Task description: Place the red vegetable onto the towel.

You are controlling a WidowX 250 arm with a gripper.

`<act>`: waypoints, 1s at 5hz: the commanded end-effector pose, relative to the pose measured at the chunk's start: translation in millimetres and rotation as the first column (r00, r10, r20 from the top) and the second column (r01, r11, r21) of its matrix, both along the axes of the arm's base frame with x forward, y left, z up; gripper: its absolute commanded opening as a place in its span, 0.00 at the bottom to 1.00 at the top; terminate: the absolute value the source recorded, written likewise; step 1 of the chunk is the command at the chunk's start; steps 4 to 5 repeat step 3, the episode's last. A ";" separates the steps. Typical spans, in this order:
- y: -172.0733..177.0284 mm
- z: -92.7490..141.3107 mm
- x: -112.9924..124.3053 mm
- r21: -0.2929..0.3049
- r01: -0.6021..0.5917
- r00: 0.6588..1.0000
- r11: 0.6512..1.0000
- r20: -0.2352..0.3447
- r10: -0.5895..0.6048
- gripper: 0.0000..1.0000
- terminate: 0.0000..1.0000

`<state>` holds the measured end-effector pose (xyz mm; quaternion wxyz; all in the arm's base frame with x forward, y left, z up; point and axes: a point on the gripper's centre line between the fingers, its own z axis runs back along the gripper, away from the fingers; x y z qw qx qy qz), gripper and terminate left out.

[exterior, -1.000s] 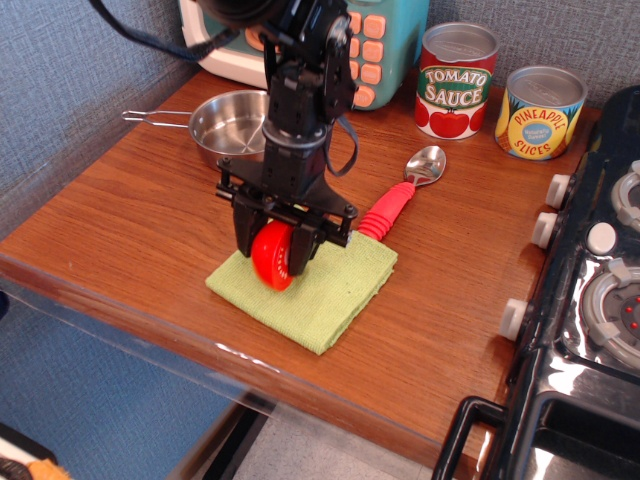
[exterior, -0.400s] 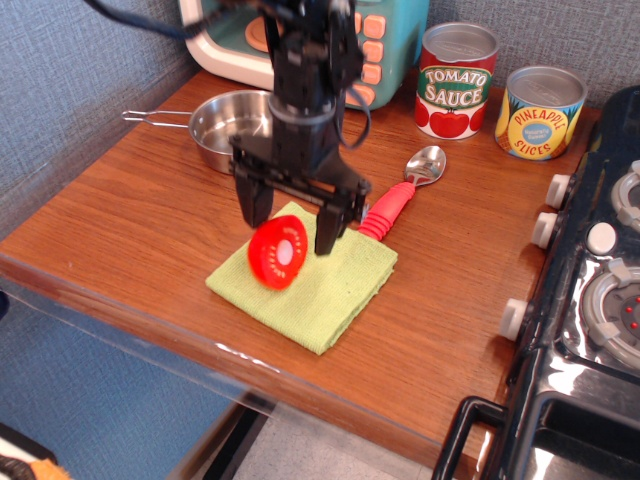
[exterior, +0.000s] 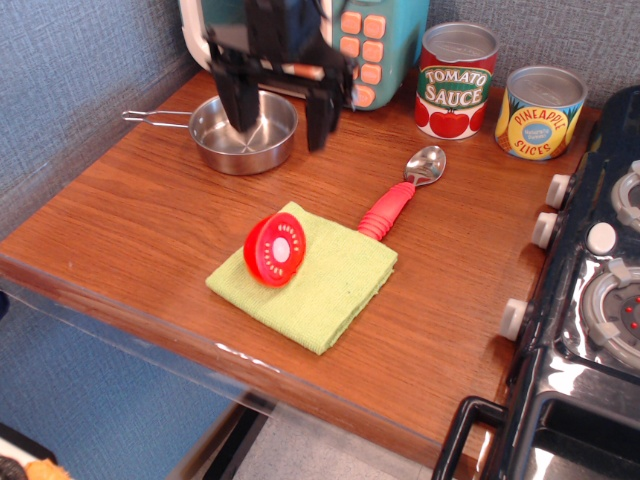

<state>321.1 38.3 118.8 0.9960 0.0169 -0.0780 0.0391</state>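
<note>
The red half-tomato [exterior: 275, 249] rests on the left part of the light green towel [exterior: 325, 283], tilted, its flat cut face with the white centre turned toward the camera. My gripper [exterior: 280, 118] is open and empty. It hangs high above the table near the metal pan, well up and back from the tomato, with its two black fingers [exterior: 238, 108] spread apart.
A small metal pan [exterior: 243, 132] with a wire handle sits back left. A red-handled metal spoon [exterior: 404, 192] lies at the towel's far corner. A tomato sauce can [exterior: 456, 80] and a pineapple can [exterior: 540, 112] stand at the back. A toy stove [exterior: 590, 290] is at the right.
My gripper opened, let go of the tomato on the towel, then rose and moved back toward the pan. The tomato tipped so its cut face shows.
</note>
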 end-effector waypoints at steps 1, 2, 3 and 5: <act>16.2 -4.6 1.8 -0.019 0.035 0.999 0.999 -0.032 -0.036 1.00 0.00; 16.2 -4.6 1.8 -0.019 0.035 0.999 0.999 -0.032 -0.036 1.00 0.00; 16.2 -4.6 1.8 -0.019 0.035 0.999 0.999 -0.032 -0.036 1.00 1.00; 16.2 -4.6 1.8 -0.019 0.035 0.999 0.999 -0.032 -0.036 1.00 1.00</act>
